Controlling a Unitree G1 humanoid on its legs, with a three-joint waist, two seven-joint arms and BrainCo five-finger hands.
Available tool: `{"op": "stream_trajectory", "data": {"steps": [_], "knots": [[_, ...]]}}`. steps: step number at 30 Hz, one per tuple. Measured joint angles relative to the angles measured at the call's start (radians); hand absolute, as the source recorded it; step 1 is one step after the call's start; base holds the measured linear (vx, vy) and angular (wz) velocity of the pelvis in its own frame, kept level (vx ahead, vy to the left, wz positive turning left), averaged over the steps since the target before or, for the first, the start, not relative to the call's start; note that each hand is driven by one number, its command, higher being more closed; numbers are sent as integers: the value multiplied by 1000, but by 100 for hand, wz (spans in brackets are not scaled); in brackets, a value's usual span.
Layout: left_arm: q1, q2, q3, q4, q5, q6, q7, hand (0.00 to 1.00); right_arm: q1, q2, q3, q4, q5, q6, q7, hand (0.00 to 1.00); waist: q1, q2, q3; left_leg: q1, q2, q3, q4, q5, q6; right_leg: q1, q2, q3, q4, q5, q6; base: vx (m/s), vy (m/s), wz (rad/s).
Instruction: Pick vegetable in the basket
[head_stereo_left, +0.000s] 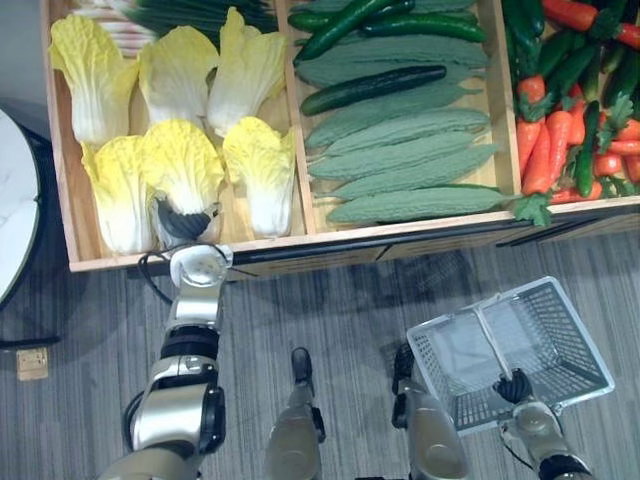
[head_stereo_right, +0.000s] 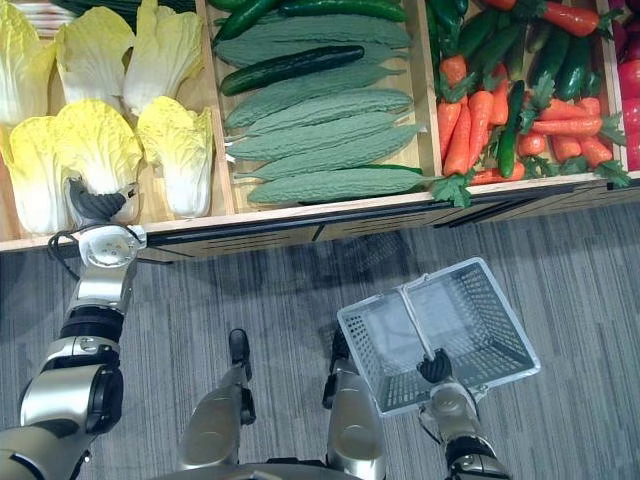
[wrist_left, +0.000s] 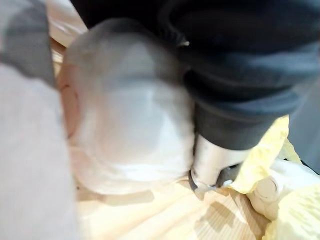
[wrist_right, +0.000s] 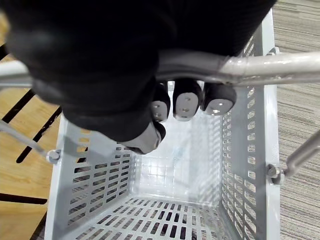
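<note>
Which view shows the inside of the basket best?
The right wrist view: it looks straight into the basket, showing slotted walls and a bare bottom, with the right hand curled round its handle. Both eye views show it whole from above, over the floor. The left wrist view faces a cabbage.

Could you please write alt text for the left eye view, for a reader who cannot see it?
The left robot hand is on a napa cabbage at the front of a wooden crate, while the right robot hand grips the handle of an empty grey basket. Other compartments hold bitter gourds, cucumbers and carrots.
</note>
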Motion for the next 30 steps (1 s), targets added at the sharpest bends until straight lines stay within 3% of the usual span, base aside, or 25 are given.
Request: {"op": "stream_trajectory", "data": {"steps": [6,11,18,26,30], "knots": [[40,-66,0,-81,-97,8,1,100,2,11,-7,15,-3,5,2,100,-4,-1,0,30,-6,-14,-1,0,0,44,-6,-17,-12,3,2,33,15,7],[110,-174,-6,-270,-97,9,24,100,6,19,-13,16,-5,17,2,100,-3,-4,-1,40,-9,-24,-1,0,0,64,-10,-23,-13,3,2,14,22,6],[147,-207,-14,-463,-84,-3,65,100,27,24,-14,15,-32,17,5,100,-1,-6,-8,62,-8,-38,-1,2,2,95,-8,-32,-14,3,2,-10,8,5],[186,-246,-23,-614,4,-22,145,100,94,34,-1,22,-66,14,23,100,-3,-10,-133,99,-4,-38,-8,2,1,145,-1,-38,-43,3,3,37,1,1],[238,-243,-67,-735,34,-41,142,100,115,31,27,26,-71,13,25,100,-3,-7,-188,108,1,-27,-9,-2,-4,147,3,-28,-44,4,3,-7,4,-8]]}}
